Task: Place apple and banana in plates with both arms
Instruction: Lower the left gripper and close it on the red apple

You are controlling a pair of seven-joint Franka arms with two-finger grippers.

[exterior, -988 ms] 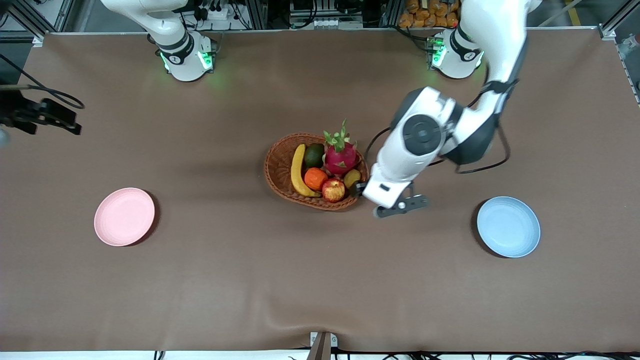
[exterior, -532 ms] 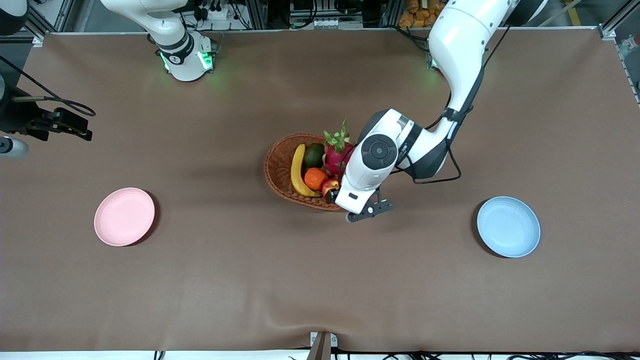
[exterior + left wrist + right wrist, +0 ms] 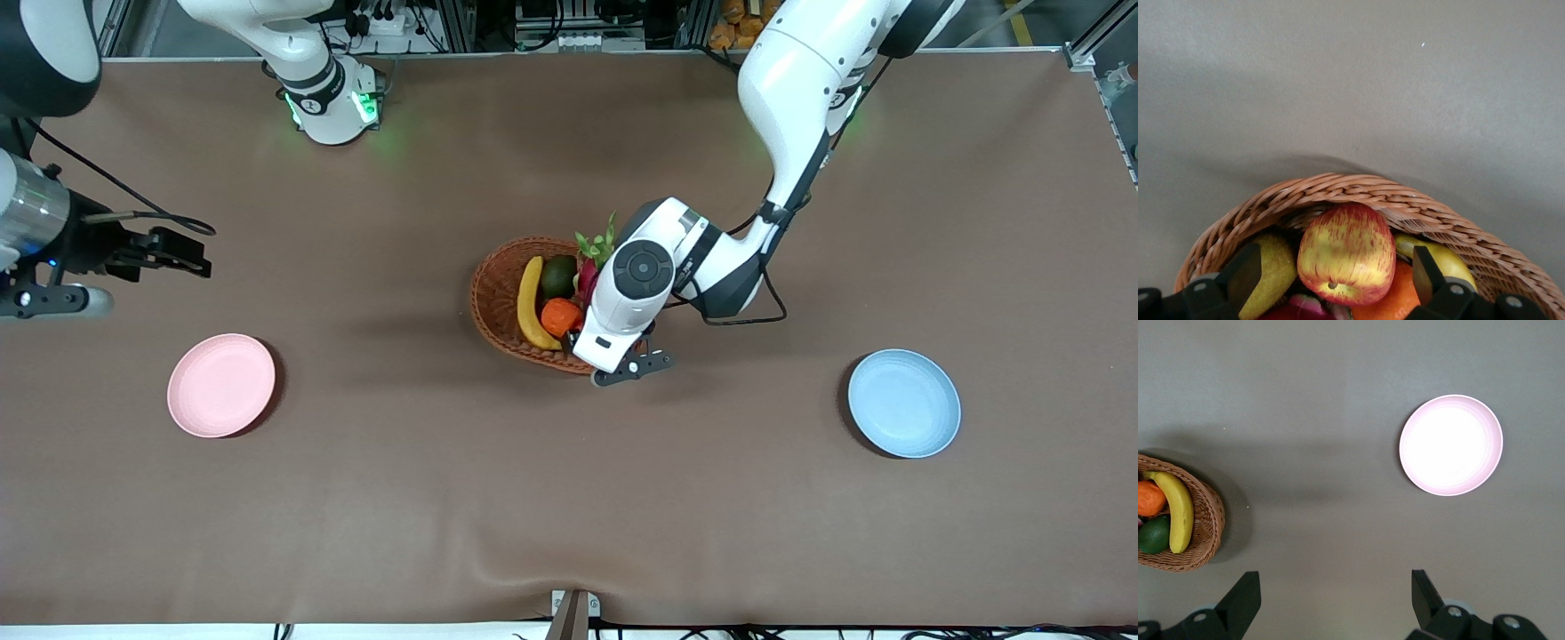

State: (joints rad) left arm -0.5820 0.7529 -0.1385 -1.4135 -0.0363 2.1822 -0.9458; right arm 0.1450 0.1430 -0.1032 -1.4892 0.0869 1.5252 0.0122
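Both plates sit bare, the pink plate [image 3: 221, 385] toward the right arm's end, the blue plate [image 3: 904, 403] toward the left's. Left gripper [image 3: 1338, 277] hangs over the wicker basket [image 3: 494, 307], fingers spread either side of the apple [image 3: 1346, 253]; the banana [image 3: 529, 304] lies there too. Right gripper [image 3: 1336, 599], fingers apart, hovers over bare table

Basket [image 3: 1365, 190] is woven brown wicker, rough and ribbed. Apple [image 3: 1346, 253] skin looks smooth with a slight waxy sheen, banana [image 3: 1177, 509] smooth too. Both plates, pink [image 3: 221, 385] and blue [image 3: 904, 403], look like matt plastic. Table [image 3: 569, 498] cover is matt brown cloth, a bit wrinkled at the bottom edge.
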